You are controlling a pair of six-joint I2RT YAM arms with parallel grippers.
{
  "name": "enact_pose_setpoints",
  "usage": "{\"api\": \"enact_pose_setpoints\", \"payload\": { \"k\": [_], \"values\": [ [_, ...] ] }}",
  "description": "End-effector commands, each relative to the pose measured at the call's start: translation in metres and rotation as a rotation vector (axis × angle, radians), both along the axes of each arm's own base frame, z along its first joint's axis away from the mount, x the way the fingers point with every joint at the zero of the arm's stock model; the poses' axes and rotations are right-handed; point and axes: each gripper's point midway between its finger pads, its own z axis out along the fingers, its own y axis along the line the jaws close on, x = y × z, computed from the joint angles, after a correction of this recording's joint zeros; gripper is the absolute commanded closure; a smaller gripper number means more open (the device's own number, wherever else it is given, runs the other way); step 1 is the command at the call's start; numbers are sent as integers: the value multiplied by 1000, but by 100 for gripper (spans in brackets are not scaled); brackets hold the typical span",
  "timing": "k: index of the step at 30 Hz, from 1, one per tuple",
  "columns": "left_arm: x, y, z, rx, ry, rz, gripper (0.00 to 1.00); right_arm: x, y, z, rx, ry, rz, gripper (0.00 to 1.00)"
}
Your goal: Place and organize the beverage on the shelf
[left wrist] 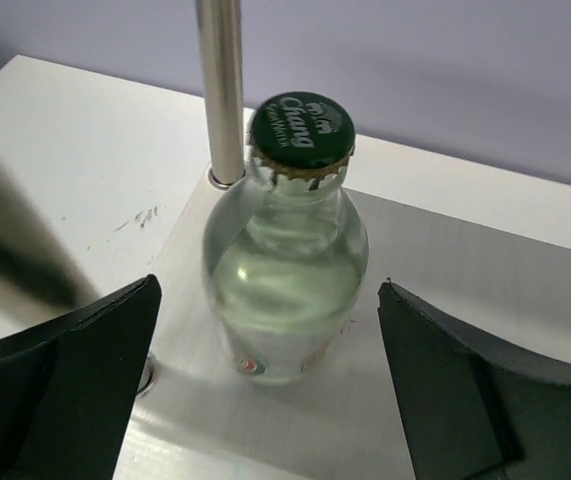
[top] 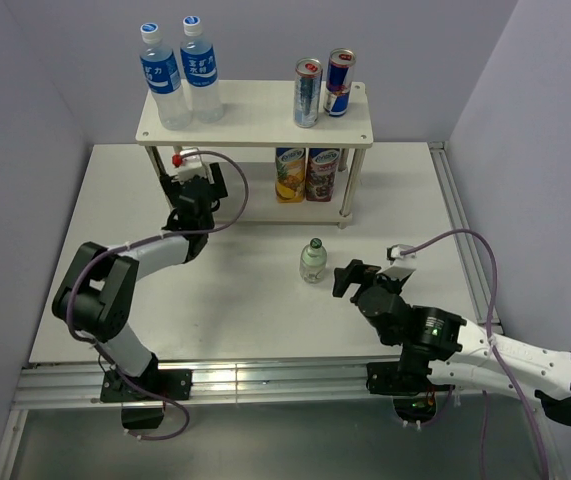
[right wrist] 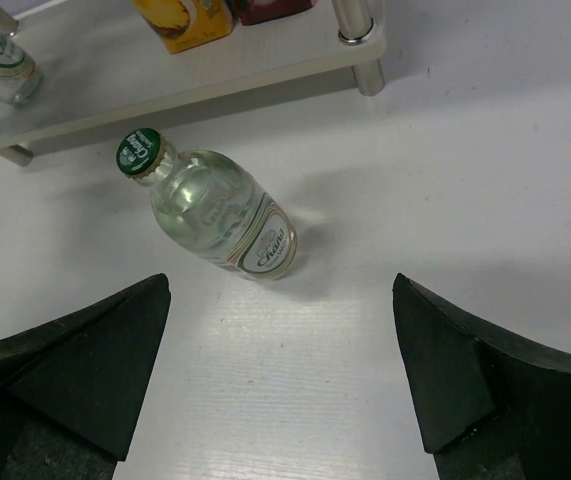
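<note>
Jaws on the right gripper [right wrist: 281, 300] stand wide apart, short of the green-capped bottle [right wrist: 220, 215] upright on the table [top: 245, 320] before the shelf [top: 255, 115], so I'd close low on its glass body, keeping it level, while the left gripper [left wrist: 268, 320], likewise spread, flanks a second bottle [left wrist: 285, 270] on the lower board [left wrist: 465, 300] without touching.

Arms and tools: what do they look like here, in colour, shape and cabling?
The left arm and right arm have white links joined by black cylindrical joints. A greyish-purple cable loops loosely off each. The left tool and right tool are black; their fingers are matte black wedges with no visible markings. A small red-and-white part sits by the left tool.
</note>
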Motion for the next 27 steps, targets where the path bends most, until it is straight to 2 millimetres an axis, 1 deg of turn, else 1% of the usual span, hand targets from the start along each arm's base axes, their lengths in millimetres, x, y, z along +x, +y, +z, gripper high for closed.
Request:
{"api": "enact_pose_setpoints", "payload": {
  "k": [1,2,3,4,5,6,7,8,9,10,11,12,13,14,15,16,17,18,20,21,22,23,24,25,26,27],
  "values": [
    [-20,8,29,-54,-72,69,3,0,-1,2,25,-18,-3,1],
    [-26,7,29,-66,-72,72,3,0,-1,3,28,-19,-4,1],
    [-37,9,28,-65,-63,74,3,0,0,2,24,-20,-3,1],
    [-47,0,27,-71,-61,57,4,1,-1,2,20,-19,-8,1],
    [-60,1,14,-61,-30,65,6,1,-1,2,20,-19,-10,1],
    [-69,-3,12,-60,-26,62,6,1,-1,2,14,-19,-13,1],
    [-85,-21,20,-75,-42,17,7,1,-1,2,15,-19,-12,1],
    [-100,-26,10,-57,-25,6,7,1,-1,1,10,-19,-15,1],
    [-111,-35,9,-64,-26,-23,7,1,-1,0,7,-18,-15,1],
    [-130,-60,12,-72,-25,-102,7,2,-1,1,9,-20,-15,1],
    [-143,-72,5,-91,-8,-152,7,2,-1,1,8,-21,-16,1],
    [-154,-84,6,-113,-2,-216,6,2,-1,1,4,-20,-14,1],
    [-172,-106,0,-112,26,-313,3,2,-2,1,3,-21,-21,1],
    [-188,-126,-11,-133,60,-435,3,2,-2,1,6,-20,-22,1],
    [-200,-138,-9,-152,53,-518,3,2,-3,0,3,-20,-25,1],
    [-215,-155,-4,-177,32,-605,2,3,-3,1,5,-23,-26,1],
    [-227,-160,-15,-183,47,-656,1,2,-3,2,11,-24,-26,1],
    [-239,-170,-17,-205,52,-728,1,3,-3,2,10,-26,-28,1],
    [-250,-181,-19,-275,38,-798,1,2,-3,2,9,-26,-27,1],
    [-255,-191,-26,-292,53,-848,1,3,-3,2,6,-25,-26,1],
    [-257,-196,-30,-309,56,-865,1,3,-3,2,7,-26,-28,1],
    [-254,-206,-20,-359,27,-871,1,3,-3,2,4,-26,-28,1],
    [-251,-214,-40,-325,66,-860,1,3,-3,1,1,-24,-29,1],
    [-254,-223,-44,-307,64,-852,1,3,-3,1,-3,-23,-29,1],
    [-249,-236,-34,-307,38,-831,1,3,-3,1,1,-23,-30,1],
    [-251,-246,-36,-291,37,-826,1,3,-3,0,-2,-20,-27,1]
  ]
}}
